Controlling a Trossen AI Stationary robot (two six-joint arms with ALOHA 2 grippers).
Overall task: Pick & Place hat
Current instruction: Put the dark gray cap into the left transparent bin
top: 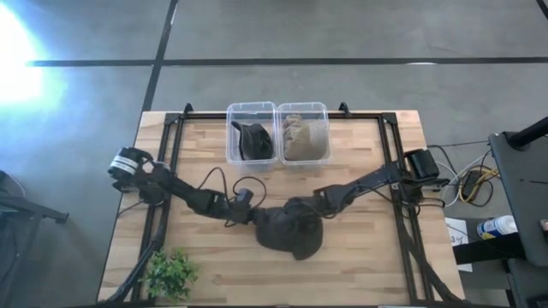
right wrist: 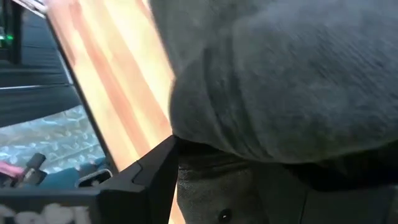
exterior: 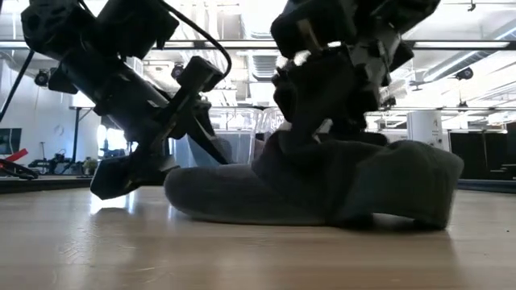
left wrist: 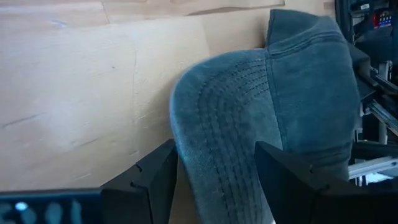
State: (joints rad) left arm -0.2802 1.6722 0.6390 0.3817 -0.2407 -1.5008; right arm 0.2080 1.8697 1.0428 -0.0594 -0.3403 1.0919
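A dark grey hat (top: pixel 289 231) lies on the wooden worktop (top: pixel 360 257), with both arms reaching in on it from either side. The left pincer (left wrist: pixel 217 168) sits low at the hat's brim, its two dark fingers (left wrist: pixel 149 180) spread apart with the stitched brim lying between them; the fingers straddle the brim but whether they press it cannot be told. In the low view this pincer (exterior: pixel 133 173) slants down until its tip nearly meets the wood, just beside the edge of the hat (exterior: pixel 322 189). The right pincer (top: pixel 295 208) is at the crown on the opposite side of the hat, and its own camera shows grey cloth (right wrist: pixel 286 81) bulging over and between its fingers (right wrist: pixel 155 168), which stand apart; a firm grip cannot be confirmed. Beyond both pincers, toward the far edge of the worktop, two clear bins stand side by side touching: the left bin (top: pixel 251 115) holds something dark, the right bin (top: pixel 304 115) something tan. A small green plant (top: pixel 171 272) sits near the left arm's base side, well apart from the hat.
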